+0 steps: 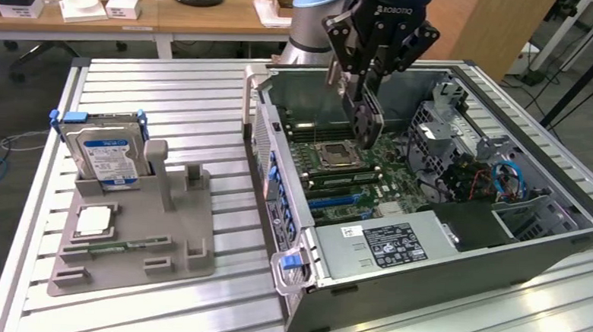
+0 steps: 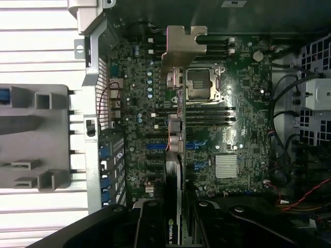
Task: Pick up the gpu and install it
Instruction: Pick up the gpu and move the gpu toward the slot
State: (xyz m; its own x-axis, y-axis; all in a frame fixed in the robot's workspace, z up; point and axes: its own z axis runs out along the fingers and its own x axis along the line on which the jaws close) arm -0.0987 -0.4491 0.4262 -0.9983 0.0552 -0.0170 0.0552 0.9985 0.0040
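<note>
My gripper (image 1: 365, 82) hangs over the open computer case (image 1: 301, 288), shut on the gpu (image 1: 367, 118). The gpu is a thin dark card held on edge, hanging below the fingers above the motherboard (image 1: 397, 194) near the CPU socket (image 1: 334, 154). In the wrist view the gpu (image 2: 175, 170) appears edge-on between the black fingers (image 2: 147, 225), and its silver bracket (image 2: 181, 49) is at the far end. Under the card lie the motherboard's blue slots (image 2: 154, 146). The card is clear of the board.
A grey fixture (image 1: 186, 236) on the slatted table holds a silver hard drive (image 1: 109, 152) with a blue label, a processor chip (image 1: 90, 220) and a green memory stick (image 1: 119, 246). The case walls, a drive cage (image 1: 450, 132) and cables (image 1: 504, 181) surround the motherboard.
</note>
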